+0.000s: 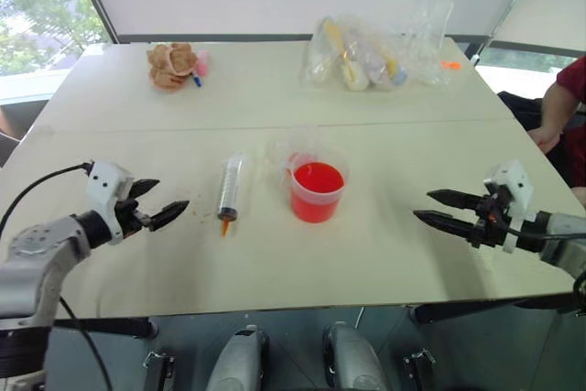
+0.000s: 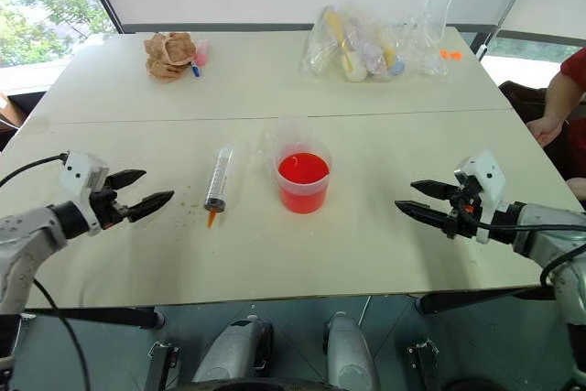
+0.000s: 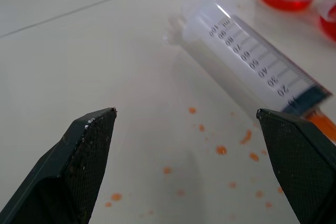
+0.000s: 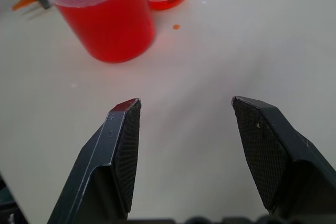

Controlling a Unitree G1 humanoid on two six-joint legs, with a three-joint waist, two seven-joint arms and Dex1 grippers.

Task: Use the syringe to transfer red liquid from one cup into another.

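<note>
The syringe (image 1: 230,191) lies on the tabletop (image 1: 385,244) left of the red beaker (image 1: 317,191); both grippers' jaws wide, empty

syringe (image 2: 218,180) flat, left of centre, orange tip toward bottom | red beaker (image 2: 303,181) centre | left gripper (image 2: 146,191) and right gripper (image 2: 410,199) spread, holding nothing

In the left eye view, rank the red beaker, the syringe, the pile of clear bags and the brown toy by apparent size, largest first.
1. Pile of clear bags, though farther from the camera.
2. Red beaker.
3. Brown toy, close to the beaker; distance makes this order unsure.
4. Syringe: long, but thinnest.
</note>
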